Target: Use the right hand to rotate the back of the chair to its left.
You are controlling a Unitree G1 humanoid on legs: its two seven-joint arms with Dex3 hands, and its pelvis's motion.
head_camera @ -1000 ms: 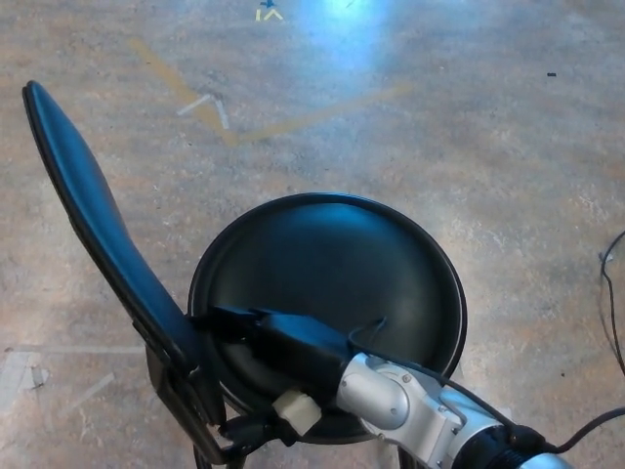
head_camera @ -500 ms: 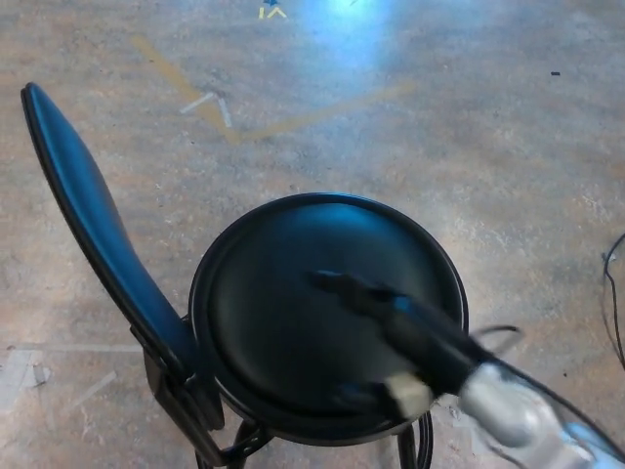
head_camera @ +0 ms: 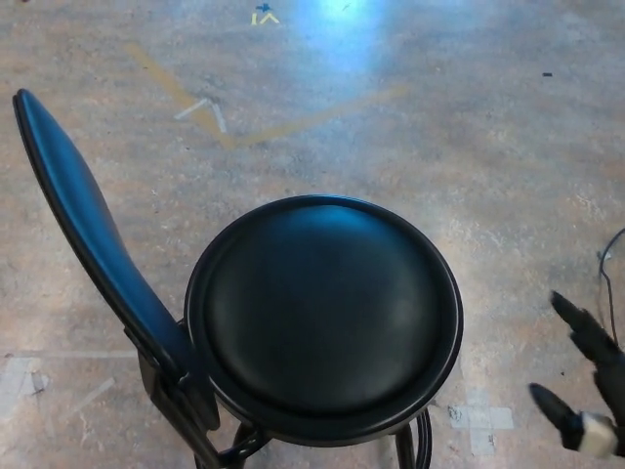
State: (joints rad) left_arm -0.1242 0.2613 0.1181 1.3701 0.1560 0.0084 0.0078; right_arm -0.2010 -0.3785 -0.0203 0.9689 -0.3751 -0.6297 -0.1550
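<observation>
A black chair with a round padded seat [head_camera: 322,313] fills the middle of the head view. Its narrow black backrest [head_camera: 83,230] stands at the left side of the seat, running from the upper left down to a bracket near the seat's lower left edge. My right hand [head_camera: 586,386] shows at the lower right corner, well clear of the seat, its fingers [head_camera: 571,315] spread apart and holding nothing. My left hand does not show.
The chair stands on a mottled concrete floor with tan tape lines [head_camera: 210,112] behind it and white tape marks [head_camera: 483,418] at the front right. A black cable [head_camera: 613,283] runs along the right edge. The chair's black metal legs [head_camera: 420,445] show below the seat.
My right hand has drawn back from the backrest bracket, crossed over the seat and pulled away to the lower right corner. The chair keeps its pose; the view shifted slightly.
</observation>
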